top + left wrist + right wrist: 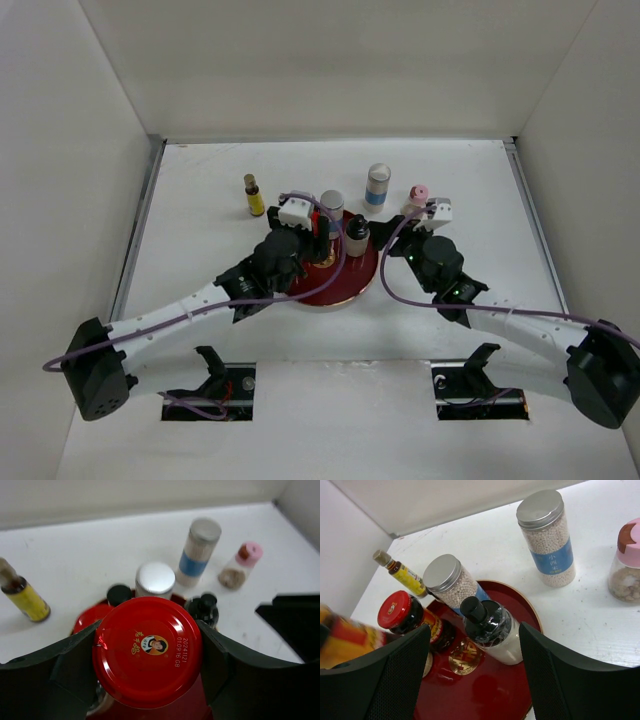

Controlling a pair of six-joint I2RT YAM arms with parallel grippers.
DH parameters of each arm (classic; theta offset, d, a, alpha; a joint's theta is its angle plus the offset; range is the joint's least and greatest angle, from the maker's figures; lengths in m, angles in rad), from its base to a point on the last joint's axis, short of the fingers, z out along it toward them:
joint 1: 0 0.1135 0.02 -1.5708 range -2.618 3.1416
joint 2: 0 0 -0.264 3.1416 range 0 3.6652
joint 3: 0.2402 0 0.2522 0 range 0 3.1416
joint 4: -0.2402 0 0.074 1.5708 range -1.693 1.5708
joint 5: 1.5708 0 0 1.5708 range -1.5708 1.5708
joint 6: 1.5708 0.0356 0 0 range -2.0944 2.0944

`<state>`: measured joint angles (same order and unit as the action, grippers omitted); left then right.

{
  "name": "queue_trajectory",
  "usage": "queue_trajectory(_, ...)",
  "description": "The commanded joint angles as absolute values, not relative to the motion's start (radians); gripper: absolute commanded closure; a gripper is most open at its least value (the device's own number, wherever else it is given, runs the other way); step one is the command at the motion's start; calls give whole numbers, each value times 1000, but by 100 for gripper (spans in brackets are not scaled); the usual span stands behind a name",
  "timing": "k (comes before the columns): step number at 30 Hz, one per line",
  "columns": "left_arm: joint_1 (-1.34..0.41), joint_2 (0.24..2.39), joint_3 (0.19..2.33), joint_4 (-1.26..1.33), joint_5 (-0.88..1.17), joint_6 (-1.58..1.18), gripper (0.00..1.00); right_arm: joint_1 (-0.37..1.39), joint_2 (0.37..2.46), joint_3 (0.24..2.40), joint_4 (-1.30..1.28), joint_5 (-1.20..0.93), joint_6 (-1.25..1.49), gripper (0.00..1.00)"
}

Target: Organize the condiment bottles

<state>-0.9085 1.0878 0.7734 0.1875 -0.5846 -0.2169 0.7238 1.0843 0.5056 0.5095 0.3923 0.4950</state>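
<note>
My left gripper (316, 240) is shut on a large red-lidded jar (147, 650), held over the dark-red plate (352, 290). On the plate stand a silver-lidded blue-band cylinder (452, 585), a black-capped white-bodied bottle (492, 627) and a small red-lidded dark jar (407, 615). My right gripper (475, 680) is open at the plate's right side, with the black-capped bottle just ahead between its fingers. Off the plate at the back stand a yellowish bottle (254, 195), a white-and-blue cylinder (377, 185) and a pink-capped jar (417, 197).
The plate has a gold centre (463, 656). White walls close in the table on the left, back and right. The two arms meet close together over the plate.
</note>
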Motion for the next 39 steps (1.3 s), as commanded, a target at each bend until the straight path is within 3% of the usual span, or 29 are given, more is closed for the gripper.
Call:
queue_trajectory(1,-920,1077,773,339,-624,-236,67,711,1060,488,568,397,512,25)
queue_trajectory(11,-884,1324,759,488,-575,-264,67,705,1055,483,568,399,515,25)
queue_trajectory(28,-835,1506,755,617,-587,-281,63,700,1077,491,568,400,509,25)
queue_trajectory(30,-831,1512,749,629,-589,-284,58,700,1084,491,568,394,512,25)
queue_trajectory(36,-857,1465,741,627,-591,-265,29,700,1080,491,566,391,515,24)
queue_trajectory(39,-869,1410,735,615,-597,-255,24,700,1068,488,568,400,509,24)
